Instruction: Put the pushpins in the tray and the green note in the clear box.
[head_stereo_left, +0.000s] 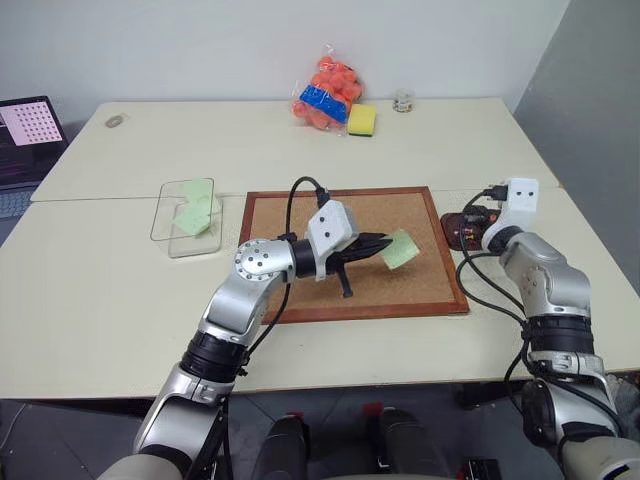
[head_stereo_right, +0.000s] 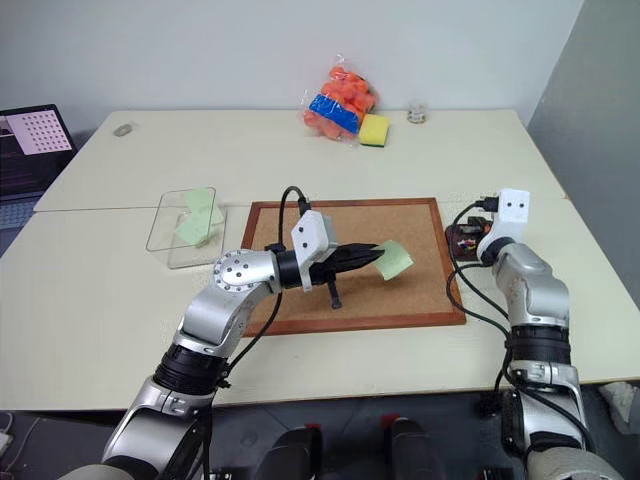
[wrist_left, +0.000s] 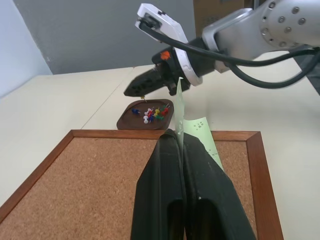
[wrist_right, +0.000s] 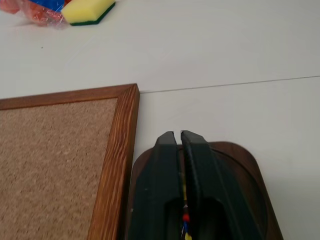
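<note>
Surface: two cream-white tables (head_stereo_left: 120, 300) stood pushed together, a seam running between them; a wood-framed corkboard (head_stereo_left: 400, 290) lay flat near the front.
Room: a plain pale wall stood behind; a laptop (head_stereo_left: 28, 135) with a dotted grid on its screen sat at the far left edge.
Far items: a clear bag of orange pieces (head_stereo_left: 328, 92) bore a blue label, its print too small to read; a yellow sponge (head_stereo_left: 362, 121) lay just beside it.
Left gripper (head_stereo_left: 385, 243): fingers pressed together on the green note (head_stereo_left: 401, 249), held above the corkboard.
Right gripper (wrist_left: 131, 92): fingers nearly together with a slim gap, tips over the tray (wrist_left: 125, 119); whether they held anything could not be told.
Pushpins (wrist_left: 154, 113): a coloured cluster lay in the tray, just off the corkboard's right edge.
Clear box (head_stereo_left: 162, 222): stood left of the corkboard with pale green notes inside.
</note>
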